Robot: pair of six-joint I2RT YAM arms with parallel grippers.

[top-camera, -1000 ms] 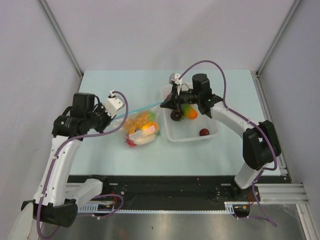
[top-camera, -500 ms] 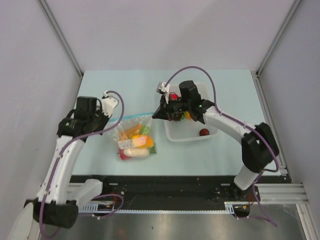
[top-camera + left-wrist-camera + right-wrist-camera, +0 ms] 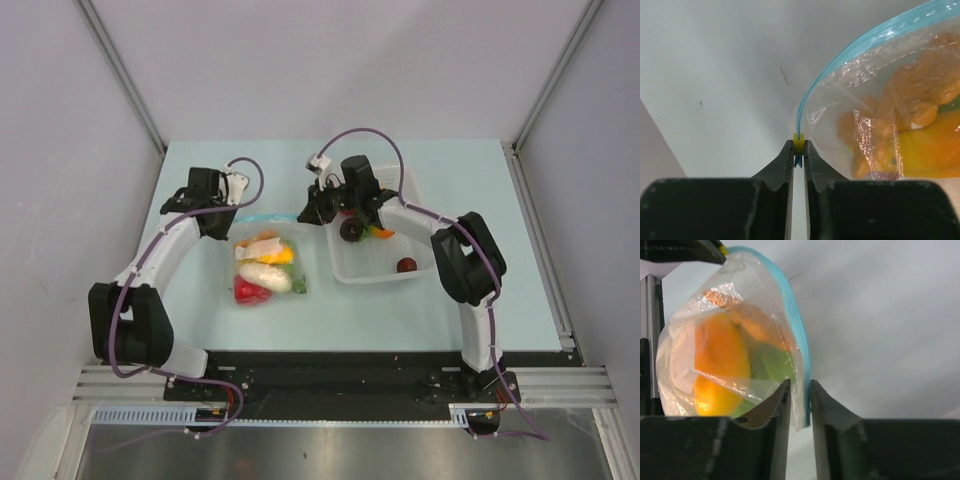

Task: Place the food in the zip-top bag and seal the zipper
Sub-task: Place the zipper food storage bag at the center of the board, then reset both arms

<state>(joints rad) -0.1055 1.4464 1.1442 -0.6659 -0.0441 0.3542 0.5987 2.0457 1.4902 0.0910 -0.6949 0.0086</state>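
The zip-top bag [image 3: 265, 265], food [image 3: 262, 278] inside, lies nearward of the left end effector [image 3: 238, 211] and right end effector [image 3: 304, 216]; its zipper [image 3: 272, 214] spans between them. The basket [image 3: 380, 277] lies rightward of the latter.

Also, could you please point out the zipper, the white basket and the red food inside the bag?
zipper [image 3: 855, 48]: left wrist view, midway along the teal strip.
white basket [image 3: 380, 279]: top external view, on its near wall.
red food [image 3: 252, 292]: top external view, on its middle.

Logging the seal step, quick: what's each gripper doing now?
Left gripper: shut on the zipper at its yellow end.
Right gripper: slightly open, zipper between its jaws.
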